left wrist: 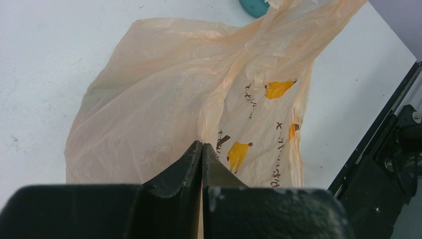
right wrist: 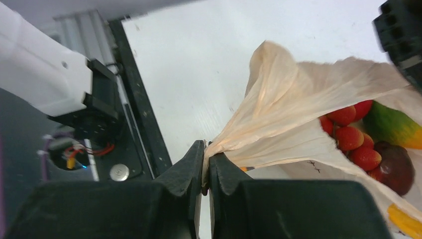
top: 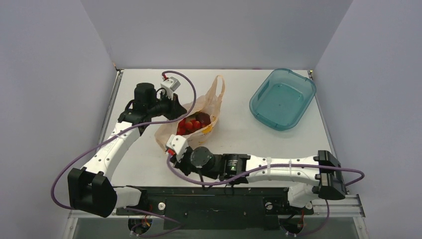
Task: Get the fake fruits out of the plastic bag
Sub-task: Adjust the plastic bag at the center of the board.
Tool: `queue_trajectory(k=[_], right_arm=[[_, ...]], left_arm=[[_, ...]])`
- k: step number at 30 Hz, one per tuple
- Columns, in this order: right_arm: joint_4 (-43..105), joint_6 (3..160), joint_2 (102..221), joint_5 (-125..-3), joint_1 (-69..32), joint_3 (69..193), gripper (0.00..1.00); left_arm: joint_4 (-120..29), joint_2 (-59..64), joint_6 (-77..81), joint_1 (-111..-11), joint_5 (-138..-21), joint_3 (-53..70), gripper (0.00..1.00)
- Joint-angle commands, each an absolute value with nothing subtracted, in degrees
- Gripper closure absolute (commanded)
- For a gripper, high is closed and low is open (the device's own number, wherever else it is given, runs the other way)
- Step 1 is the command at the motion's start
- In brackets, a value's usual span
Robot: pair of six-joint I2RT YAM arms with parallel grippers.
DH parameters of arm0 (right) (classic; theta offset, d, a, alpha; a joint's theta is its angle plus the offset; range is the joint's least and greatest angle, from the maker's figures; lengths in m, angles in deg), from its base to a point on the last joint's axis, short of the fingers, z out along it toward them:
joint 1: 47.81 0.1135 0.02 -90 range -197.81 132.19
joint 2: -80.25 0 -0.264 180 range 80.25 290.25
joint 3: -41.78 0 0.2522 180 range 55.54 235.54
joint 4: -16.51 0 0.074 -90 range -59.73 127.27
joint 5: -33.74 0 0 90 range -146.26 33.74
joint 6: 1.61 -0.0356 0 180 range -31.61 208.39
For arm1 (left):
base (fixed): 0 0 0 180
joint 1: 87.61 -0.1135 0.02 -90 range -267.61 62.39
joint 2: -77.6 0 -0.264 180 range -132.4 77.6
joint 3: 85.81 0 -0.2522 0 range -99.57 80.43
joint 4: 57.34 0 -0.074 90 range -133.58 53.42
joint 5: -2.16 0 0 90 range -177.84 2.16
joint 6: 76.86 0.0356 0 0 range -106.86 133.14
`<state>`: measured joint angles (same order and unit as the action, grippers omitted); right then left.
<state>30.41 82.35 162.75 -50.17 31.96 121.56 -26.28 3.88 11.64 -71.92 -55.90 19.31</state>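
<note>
- top view: the plastic bag (top: 201, 107) lay crumpled on the table (top: 239, 139), left of centre, with its mouth open and red fake fruits (top: 190, 124) showing inside. the left fingers (top: 181, 110) met the bag's left edge and the right fingers (top: 170, 145) met its near corner. a teal tub (top: 282, 98) sat well apart at the far right.
- left wrist view: the left fingers (left wrist: 196, 154) were pressed together, pinching a fold of the pale-orange bag (left wrist: 159, 89). the bag spread ahead over the table (left wrist: 45, 59), with yellow printed marks (left wrist: 238, 153) on its film.
- right wrist view: the right fingers (right wrist: 198, 159) were clamped on a gathered edge of the bag (right wrist: 288, 104), and the film ran from them in taut pleats. a red berry cluster (right wrist: 354, 140), a green-orange mango shape (right wrist: 393, 124) and a dark maroon fruit (right wrist: 396, 168) all lay inside the open mouth.
</note>
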Motion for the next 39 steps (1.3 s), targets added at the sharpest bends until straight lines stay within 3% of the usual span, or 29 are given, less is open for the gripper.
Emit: queue_trajectory(k=[1,4,8,10,12,19,24,29,39], right_arm=[[37.99,87.87,169.78,-36.65,37.27,126.6,0.93],[39.11,87.58,172.13,-35.59,37.68,127.69,0.87],[34.58,85.2,167.82,-39.19,37.63,124.3,0.52],[29.95,82.84,163.31,-39.98,37.21,120.53,0.41],[26.64,80.25,158.54,-39.97,36.55,117.3,0.36],[20.69,69.01,143.87,-31.11,33.54,108.23,0.3],[21.58,51.87,140.59,-30.81,20.94,103.52,0.25],[26.78,33.08,146.93,-34.2,12.13,105.09,0.2],[26.23,11.06,163.04,-42.34,7.94,110.06,0.18]], left_arm=[[-30.81,4.48,8.89,-71.92,-53.76,17.08,1.0],[-31.59,4.66,8.36,-72.03,-52.84,17.21,1.0],[-32.17,5.61,8.59,-72.13,-53.28,17.65,1.0],[-33.06,6.81,8.53,-72.12,-53.42,18.28,1.0],[-34.05,8.1,8.48,-72.14,-54.4,19.14,1.0],[-35.29,9.68,8.31,-72.09,-55.03,19.91,1.0],[-35.48,10.27,8.35,-71.99,-55.34,20.12,1.0],[-36.11,11.02,8.46,-71.5,-56.06,20.78,1.0],[-36.71,11.75,10.2,-71.05,-53.5,21.42,1.0]])
